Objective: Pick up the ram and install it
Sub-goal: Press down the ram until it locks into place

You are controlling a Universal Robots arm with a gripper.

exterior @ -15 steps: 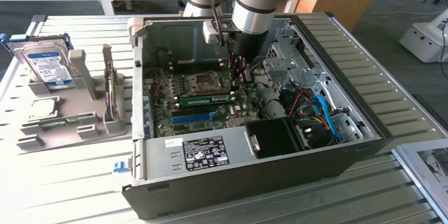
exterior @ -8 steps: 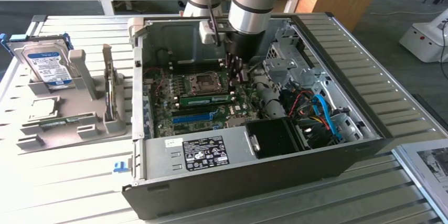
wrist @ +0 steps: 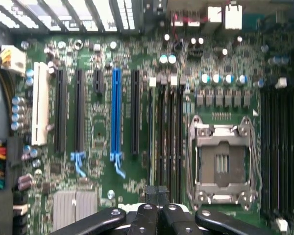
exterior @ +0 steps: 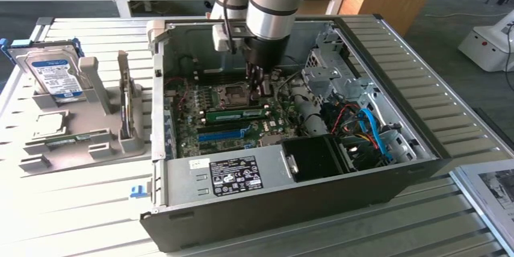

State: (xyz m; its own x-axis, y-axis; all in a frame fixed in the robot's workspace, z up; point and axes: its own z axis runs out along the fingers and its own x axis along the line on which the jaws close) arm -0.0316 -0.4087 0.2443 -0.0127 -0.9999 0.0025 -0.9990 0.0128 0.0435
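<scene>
One claw (wrist: 158, 203), one ram (exterior: 236, 113).

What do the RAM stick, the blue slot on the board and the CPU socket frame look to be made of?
The ram: green circuit board, matte, with dark chips, probably fibreglass laminate. It lies flat-edged in the motherboard beside the gripper.
The blue slot: bright, evenly coloured strip, apparently moulded plastic.
The CPU socket frame: silvery with bright glints at its corners, likely bare or plated metal.
</scene>
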